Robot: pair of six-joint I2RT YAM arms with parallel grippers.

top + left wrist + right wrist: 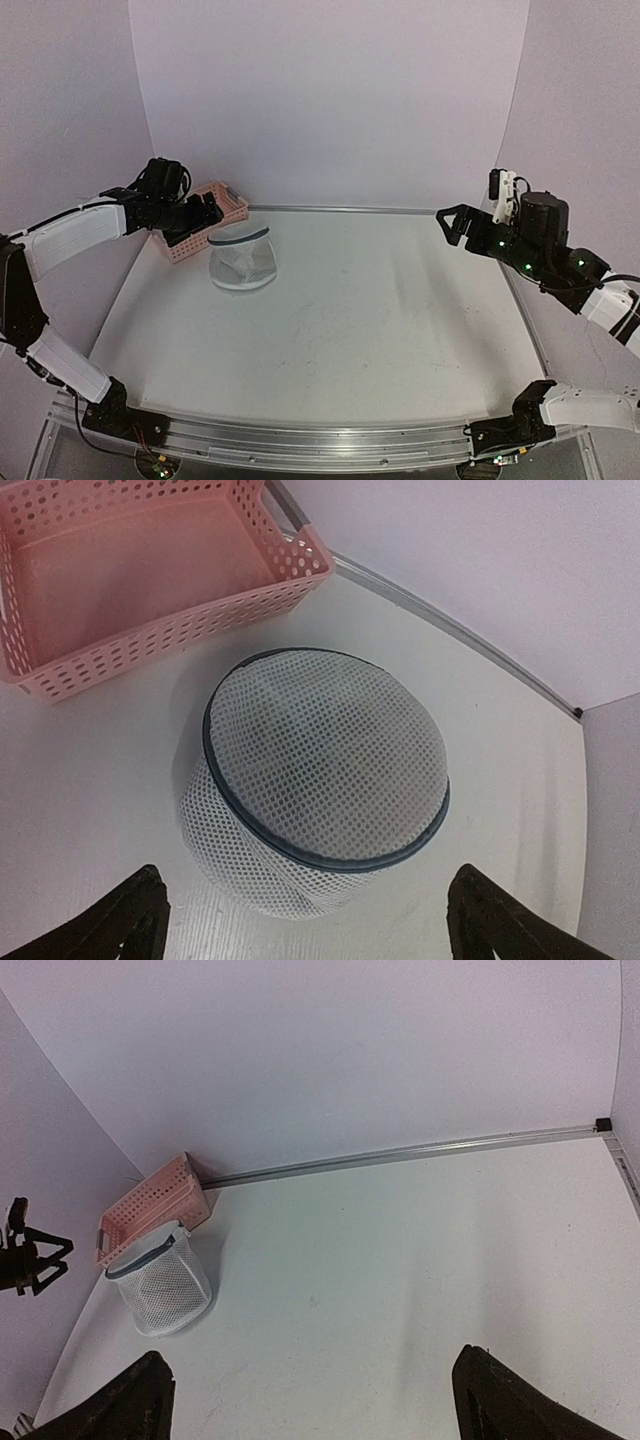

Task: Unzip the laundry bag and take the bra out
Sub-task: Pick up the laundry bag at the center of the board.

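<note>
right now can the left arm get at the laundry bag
Likely yes: the left gripper hangs open, aimed at the laundry bag; nothing lies between them, and the pink basket stands apart from it.

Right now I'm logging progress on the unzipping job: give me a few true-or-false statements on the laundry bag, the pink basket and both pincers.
1. The laundry bag lies inside the pink basket. False: it stands on the table beside the basket.
2. The bag's lid is on. True.
3. The left pincer is shut on the bag. False: it is open and clear of it.
4. The right pincer is open and holds nothing. True.
5. A bra lies in the basket. False: the part of its inside in view is bare.
</note>
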